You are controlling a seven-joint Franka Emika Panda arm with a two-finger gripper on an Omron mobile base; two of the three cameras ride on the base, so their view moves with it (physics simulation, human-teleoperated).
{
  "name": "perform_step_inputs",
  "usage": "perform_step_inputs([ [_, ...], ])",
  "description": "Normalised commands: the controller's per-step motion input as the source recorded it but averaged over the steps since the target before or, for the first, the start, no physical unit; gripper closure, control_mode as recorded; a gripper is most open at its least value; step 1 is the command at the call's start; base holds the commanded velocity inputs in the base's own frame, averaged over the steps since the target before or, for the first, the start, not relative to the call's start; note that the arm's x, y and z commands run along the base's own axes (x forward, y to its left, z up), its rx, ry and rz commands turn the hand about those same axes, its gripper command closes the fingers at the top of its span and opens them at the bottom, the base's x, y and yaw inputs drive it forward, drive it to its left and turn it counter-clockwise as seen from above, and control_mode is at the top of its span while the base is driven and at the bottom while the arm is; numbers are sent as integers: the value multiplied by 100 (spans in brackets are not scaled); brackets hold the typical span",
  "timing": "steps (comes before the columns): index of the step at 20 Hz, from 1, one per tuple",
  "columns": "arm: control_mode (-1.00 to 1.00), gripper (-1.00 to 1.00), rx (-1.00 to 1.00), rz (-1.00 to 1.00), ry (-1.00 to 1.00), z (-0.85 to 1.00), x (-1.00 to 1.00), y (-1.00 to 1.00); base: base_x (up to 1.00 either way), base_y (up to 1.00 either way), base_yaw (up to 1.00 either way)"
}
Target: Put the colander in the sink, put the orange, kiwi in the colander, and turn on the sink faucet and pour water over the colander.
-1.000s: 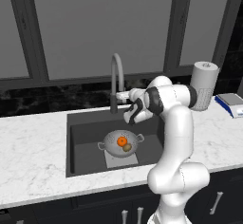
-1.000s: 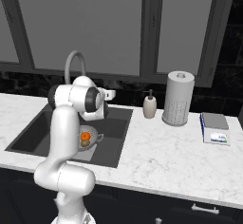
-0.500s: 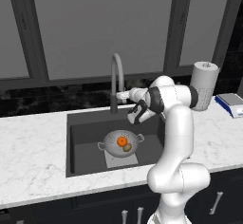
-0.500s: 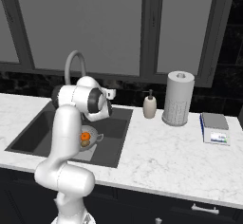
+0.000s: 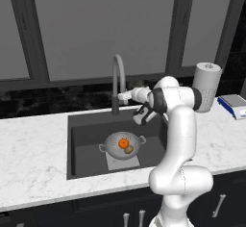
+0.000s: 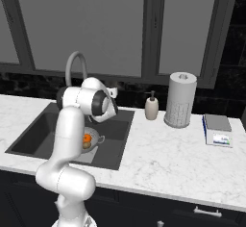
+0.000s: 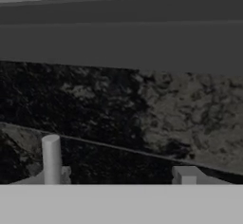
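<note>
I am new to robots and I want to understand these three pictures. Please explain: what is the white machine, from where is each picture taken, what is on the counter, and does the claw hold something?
The white machine is a robot arm in a computer-rendered kitchen. Two pictures come from cameras behind the arm, on its left and right sides. The third comes from a camera on its hand and looks at the dark wall.

In the sink stands the colander, and in it lie the orange and the kiwi. On the white counter stand a soap dispenser, a paper towel roll and a small scale.

The claw is at the sink faucet, near its stem. I cannot tell whether it grips anything.
</note>
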Motion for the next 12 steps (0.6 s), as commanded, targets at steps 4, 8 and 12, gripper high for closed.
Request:
perform_step_inputs([
  [4, -100, 100, 0, -17, -27, -80, 4, -13, 0, 0, 0],
  [8, -100, 100, 0, -39, -24, -84, 0, -61, 0, 0, 0],
  [12, -100, 100, 2, -37, -24, -81, 0, -64, 0, 0, 0],
])
